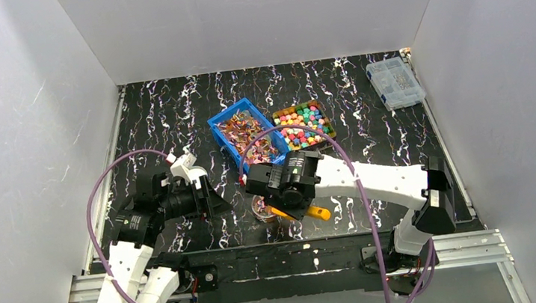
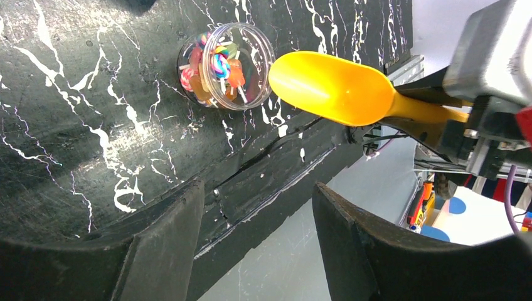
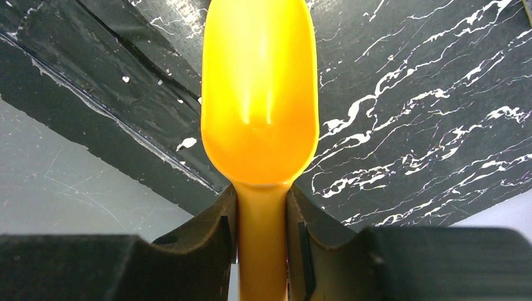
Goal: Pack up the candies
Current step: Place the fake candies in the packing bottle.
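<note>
Candies [image 1: 303, 125]: heaped in a tray [image 1: 326, 120] at the far middle of the table [image 1: 156, 118], just right of a blue bin [image 1: 220, 140], well apart from both pairs of jaws.
Right jaws: clenched on the handle of a yellow scoop [image 3: 260, 94], handle in line with the jaws, bowl pointing away from the wrist.
Scoop bowl: looks empty, its tip just beside the rim of a clear jar [image 2: 226, 66] near the table's front edge.
Jar: open-topped, partly filled with mixed-colour sweets, kind hard to tell.
Left jaws: released, holding nothing, facing the jar from its left.
Key relation: candies beyond the scoop, toward the far side and slightly right; right arm [image 1: 380, 177] nearer, scoop already in its grip.
Likely next: a swing of the bowl up to the tray.
</note>
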